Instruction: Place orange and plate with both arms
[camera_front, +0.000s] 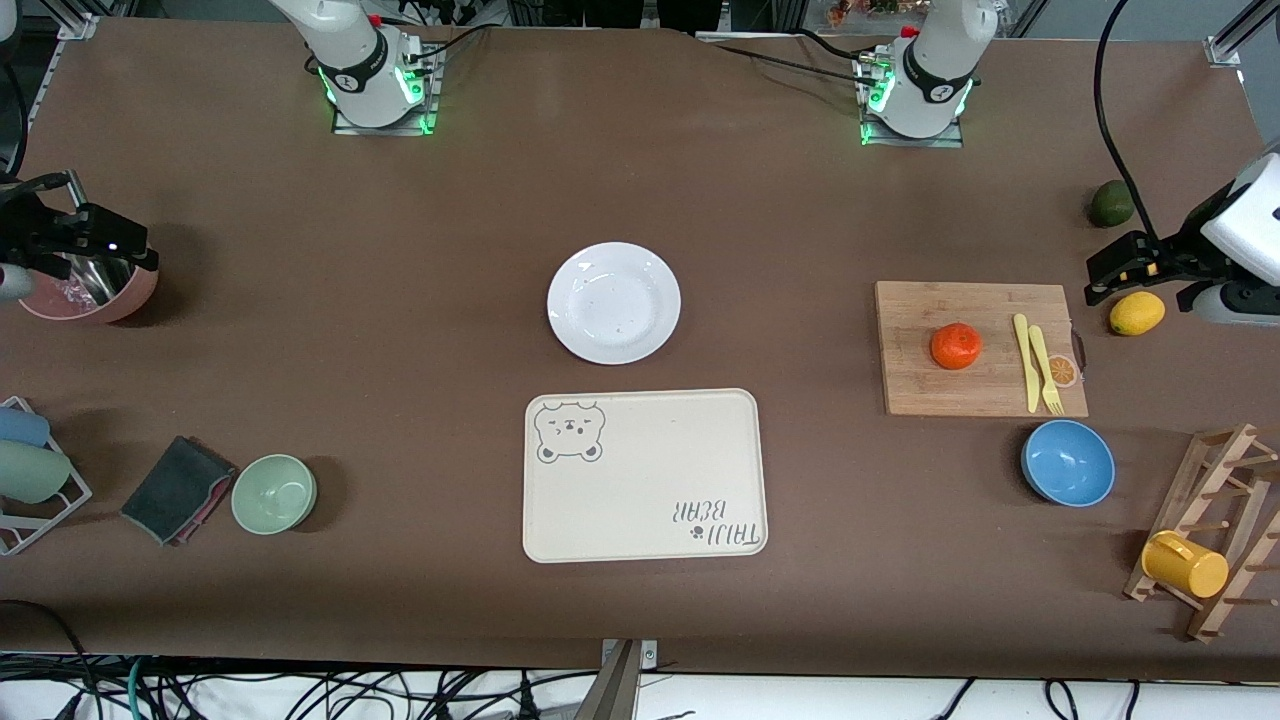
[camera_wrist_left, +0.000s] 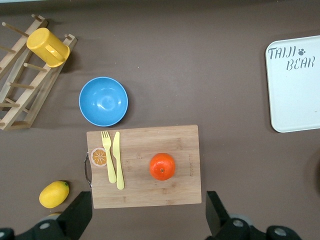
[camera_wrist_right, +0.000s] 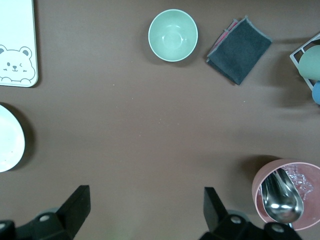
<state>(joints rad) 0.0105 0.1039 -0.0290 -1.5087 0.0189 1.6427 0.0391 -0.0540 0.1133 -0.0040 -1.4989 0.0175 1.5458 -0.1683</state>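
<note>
Wrist views: both grippers wide, empty.

The cream tray reads "TAIJI BEAR".

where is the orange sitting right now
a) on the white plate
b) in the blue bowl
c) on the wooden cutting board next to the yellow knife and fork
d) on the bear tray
c, the orange rests on the wooden cutting board, apart from the yellow knife and fork lying on the same board, while the plate, the blue bowl and the bear tray hold nothing.
</note>
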